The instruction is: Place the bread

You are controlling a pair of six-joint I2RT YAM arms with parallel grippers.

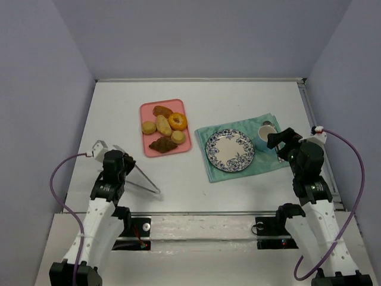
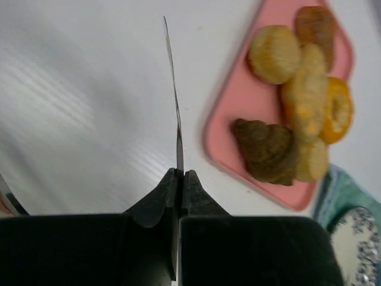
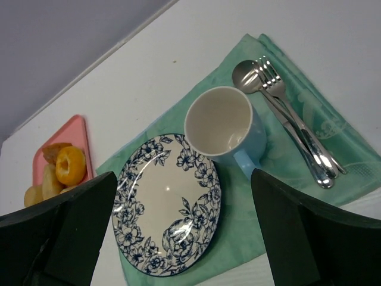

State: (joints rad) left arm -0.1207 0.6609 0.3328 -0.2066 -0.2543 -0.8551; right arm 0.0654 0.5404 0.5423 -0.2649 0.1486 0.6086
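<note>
The bread [image 1: 178, 136] is the small pale bun at the near right corner of the pink tray [image 1: 147, 109], beside the orange donut [image 1: 177, 121]. In the left wrist view the bread [image 2: 312, 159] lies behind a dark brown pastry [image 2: 265, 149]. My left gripper [image 1: 127, 169] is above the table left of and nearer than the tray, shut on thin metal tongs [image 1: 143, 176]. The jaws of that gripper [image 2: 180, 173] pinch the tongs' blade [image 2: 177, 107], which points past the tray's left edge. My right gripper [image 1: 280, 138] hovers open beside the light blue cup, holding nothing.
A green cloth [image 1: 268, 164] carries the blue floral plate [image 1: 230, 150], a light blue cup [image 3: 223, 122], and a spoon and fork [image 3: 286, 119]. The tray also holds a golden round bun [image 2: 274, 53], a long roll [image 2: 306, 89] and a brown pastry [image 1: 162, 110].
</note>
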